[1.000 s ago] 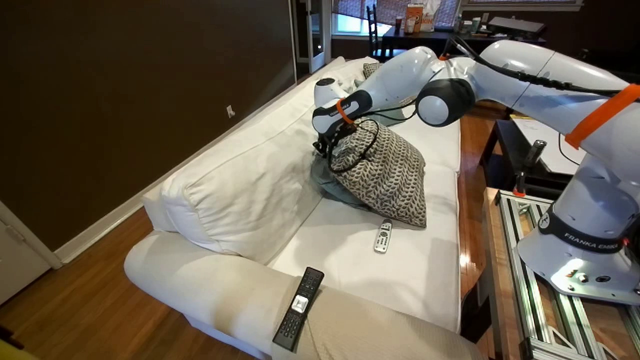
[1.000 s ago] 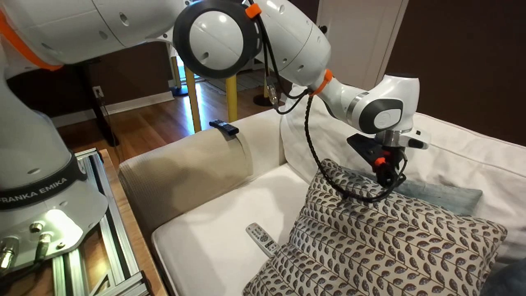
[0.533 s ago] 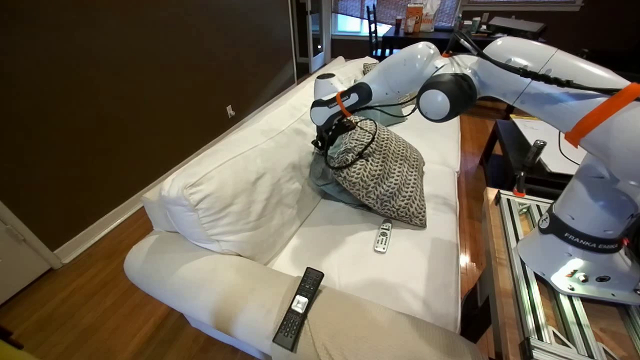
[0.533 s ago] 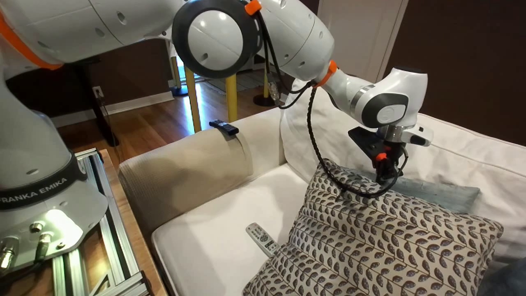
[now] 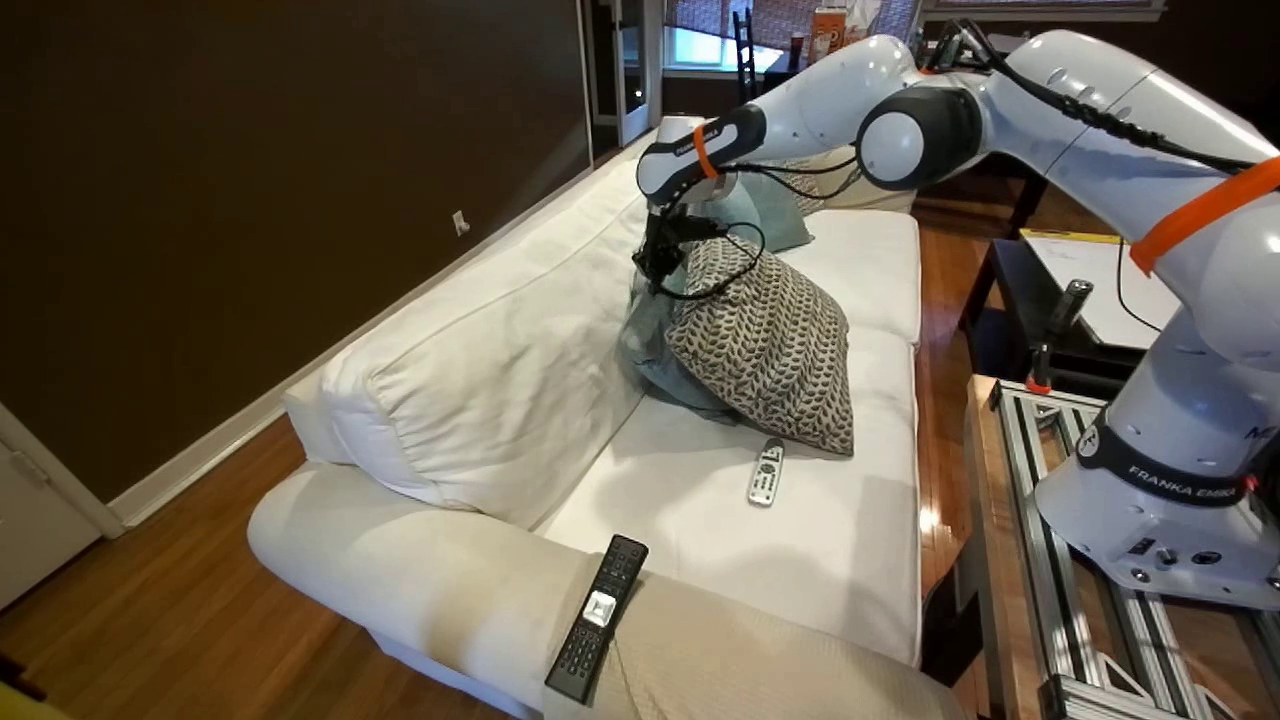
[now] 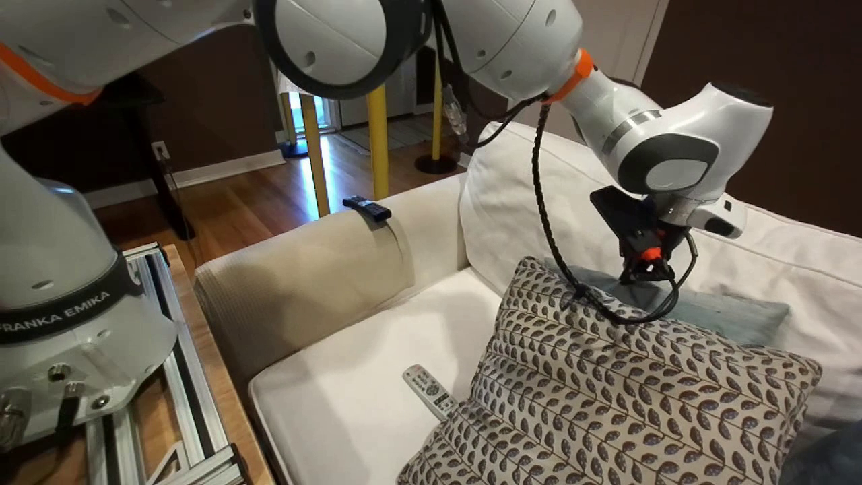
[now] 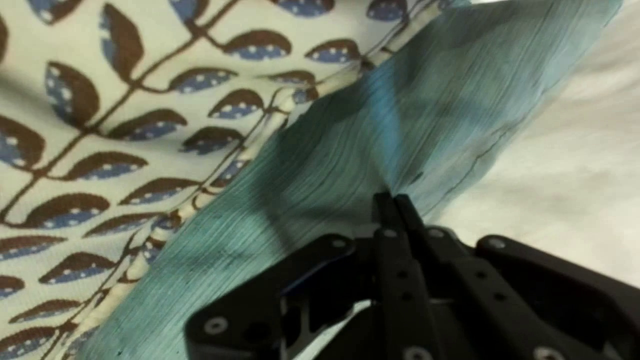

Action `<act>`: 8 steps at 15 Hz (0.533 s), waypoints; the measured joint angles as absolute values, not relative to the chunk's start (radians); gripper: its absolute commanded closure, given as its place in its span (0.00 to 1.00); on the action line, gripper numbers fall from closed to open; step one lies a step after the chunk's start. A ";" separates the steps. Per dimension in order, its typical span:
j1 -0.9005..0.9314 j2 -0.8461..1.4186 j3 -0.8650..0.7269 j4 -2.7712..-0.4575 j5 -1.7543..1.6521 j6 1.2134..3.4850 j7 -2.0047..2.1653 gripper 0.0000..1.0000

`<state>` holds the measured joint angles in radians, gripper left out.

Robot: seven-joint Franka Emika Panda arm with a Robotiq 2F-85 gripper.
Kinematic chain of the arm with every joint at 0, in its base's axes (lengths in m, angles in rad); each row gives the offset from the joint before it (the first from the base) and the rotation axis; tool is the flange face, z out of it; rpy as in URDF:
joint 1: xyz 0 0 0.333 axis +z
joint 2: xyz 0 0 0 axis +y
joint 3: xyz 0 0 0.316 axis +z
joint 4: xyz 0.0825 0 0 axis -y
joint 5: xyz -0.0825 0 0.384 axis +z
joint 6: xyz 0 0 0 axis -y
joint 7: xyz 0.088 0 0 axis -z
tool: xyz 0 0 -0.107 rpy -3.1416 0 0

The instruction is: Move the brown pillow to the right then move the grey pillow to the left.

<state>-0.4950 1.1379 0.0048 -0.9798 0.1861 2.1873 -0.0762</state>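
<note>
- The tool (image 7: 391, 196) has its fingers together, pinching a fold of the blue-grey throw pillow (image 7: 325, 160).
- That pillow stands between the backrest (image 5: 520, 370) of the white sofa (image 5: 650, 490) and the leaf-patterned brown throw pillow (image 6: 619, 404) in front.
- A silver remote control (image 5: 766, 473) lies on the seat, by the leaf-patterned brown throw pillow.
- A black remote control (image 5: 597, 617) rests on the armrest (image 5: 400, 560).

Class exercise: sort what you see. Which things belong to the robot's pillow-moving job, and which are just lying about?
For the job:
brown leaf-patterned pillow
grey pillow behind it
gripper

Just lying about:
silver remote
black remote
second plain pillow, farther off
</note>
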 measured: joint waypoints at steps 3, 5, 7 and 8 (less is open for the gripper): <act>-0.539 1.062 0.068 -1.061 0.238 2.187 -0.119 0.99; -0.564 1.008 0.110 -1.122 0.275 2.187 -0.139 0.99; -0.589 0.955 0.152 -1.183 0.318 2.187 -0.151 0.99; -0.602 0.928 0.174 -1.213 0.343 2.187 -0.158 0.99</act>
